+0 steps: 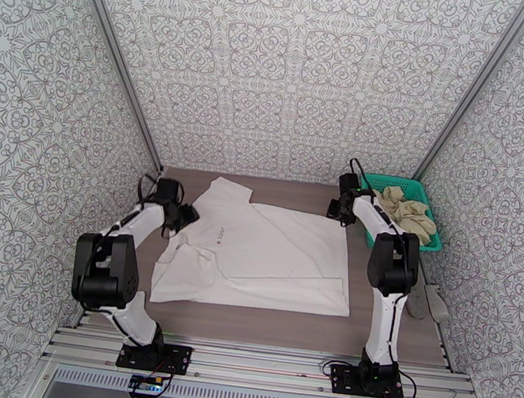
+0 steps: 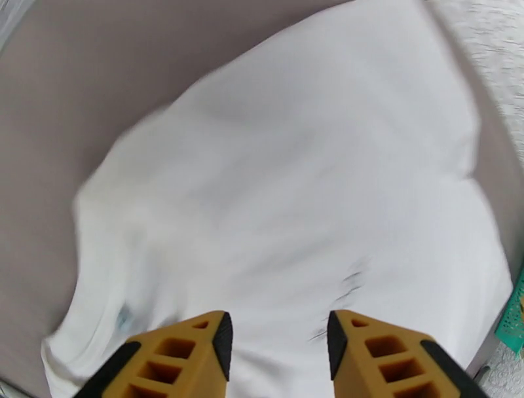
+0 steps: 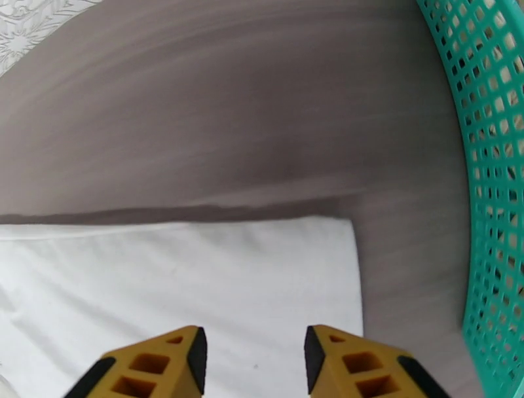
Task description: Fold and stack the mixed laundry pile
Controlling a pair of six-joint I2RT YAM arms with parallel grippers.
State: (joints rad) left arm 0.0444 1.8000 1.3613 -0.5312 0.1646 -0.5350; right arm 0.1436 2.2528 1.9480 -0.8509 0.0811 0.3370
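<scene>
left hand (image 2: 278, 343) and right hand (image 3: 254, 357) both hover, jaws parted

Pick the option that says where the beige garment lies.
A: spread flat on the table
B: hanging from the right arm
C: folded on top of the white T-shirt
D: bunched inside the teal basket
D: the beige garment sits crumpled inside the teal basket at the far right, while the white T-shirt lies spread on the table with nothing on it.
</scene>
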